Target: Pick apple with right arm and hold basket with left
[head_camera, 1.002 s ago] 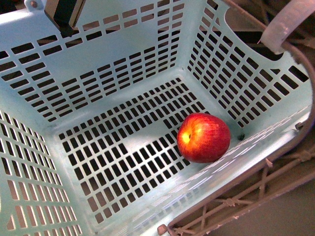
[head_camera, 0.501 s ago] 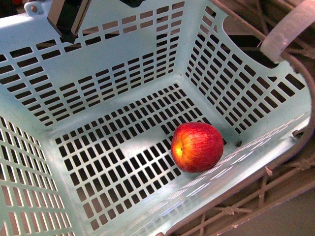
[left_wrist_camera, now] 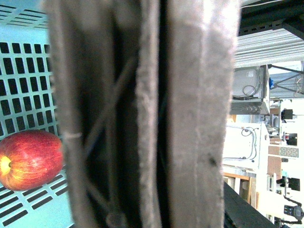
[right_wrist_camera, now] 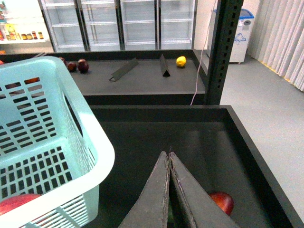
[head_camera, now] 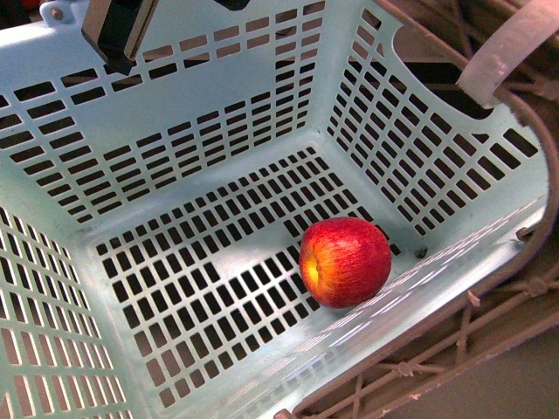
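Apple (head_camera: 345, 262) lay on the slotted floor of your basket (head_camera: 325, 78), close against the near wall and toward the right-hand corner, with its yellow patch turned left. Nothing touched it. The basket filled the front view, tilted so you looked straight down into it, and the brown handle (head_camera: 410, 365) ran along outside that same near wall.

Your right tool (right_wrist_camera: 169, 156) was outside the basket, over a black bin (right_wrist_camera: 142, 137) just beside it. Its two fingers were pressed together along their length and held nothing. A red fruit (right_wrist_camera: 222, 202) sat in the bin beneath them, partly hidden behind one finger. From that wrist you could see the basket's rim (right_wrist_camera: 90, 137) and a sliver of the apple (right_wrist_camera: 16, 202) through the open top.

Your left wrist view was mostly filled by blurred grey-brown bars standing close together, with only a thin dark gap between them. You could not tell the left tool's fingers from the handle there, so its state could not be told. Beside those bars the apple (left_wrist_camera: 31, 159) showed on the basket (left_wrist_camera: 26, 33) floor.
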{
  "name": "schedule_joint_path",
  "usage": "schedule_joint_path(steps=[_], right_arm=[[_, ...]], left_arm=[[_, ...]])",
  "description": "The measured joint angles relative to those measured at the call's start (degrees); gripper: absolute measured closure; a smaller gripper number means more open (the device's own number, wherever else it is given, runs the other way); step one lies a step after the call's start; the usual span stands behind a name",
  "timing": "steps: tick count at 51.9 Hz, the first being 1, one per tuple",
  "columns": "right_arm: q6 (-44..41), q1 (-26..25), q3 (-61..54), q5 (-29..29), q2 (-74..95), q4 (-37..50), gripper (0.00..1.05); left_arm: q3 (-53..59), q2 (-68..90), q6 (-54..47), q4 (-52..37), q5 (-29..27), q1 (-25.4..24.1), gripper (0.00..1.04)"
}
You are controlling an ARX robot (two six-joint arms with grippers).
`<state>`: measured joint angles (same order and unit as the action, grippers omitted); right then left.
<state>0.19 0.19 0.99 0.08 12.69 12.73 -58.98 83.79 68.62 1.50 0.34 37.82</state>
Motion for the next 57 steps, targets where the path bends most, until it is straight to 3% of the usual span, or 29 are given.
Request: schedule_joint_path(steps=[10,16,26,30,43,52,57], right_arm=[[0.00,0.00,0.00,0.00,-2.80,-2.84,1.03],[0.00,0.00,0.02,0.02,-10.23,-11.85,1.03],[-0.02,0.00,0.02,0.04,-12.26,-12.66,1.03],[-0.02,0.00,0.02,0.02,-12.31,-12.66,0.87],[-0.02,0.00,0.02,0.04,-12.33,-12.66,0.52],[-0.02,0.00,0.02,0.04,-12.33,-12.66,0.19],[0.00,0.00,0.02,0.02,-12.33,-12.66,0.07]], left_arm=[[0.00,0.00,0.00,0.00,0.04,0.00,0.78],[0.00,0.00,-0.02,0.00,0.04,0.02,0.78],[0.00,0.00,0.07,0.00,0.07,0.00,0.78],[0.00,0.00,-0.04,0.00,-0.04,0.02,0.78],[0.00,0.00,0.00,0.00,-0.02,0.00,0.78],[0.00,0.00,0.00,0.00,0.02,0.00,0.78],[0.00,0.00,-0.02,0.00,-0.02,0.00,0.78]])
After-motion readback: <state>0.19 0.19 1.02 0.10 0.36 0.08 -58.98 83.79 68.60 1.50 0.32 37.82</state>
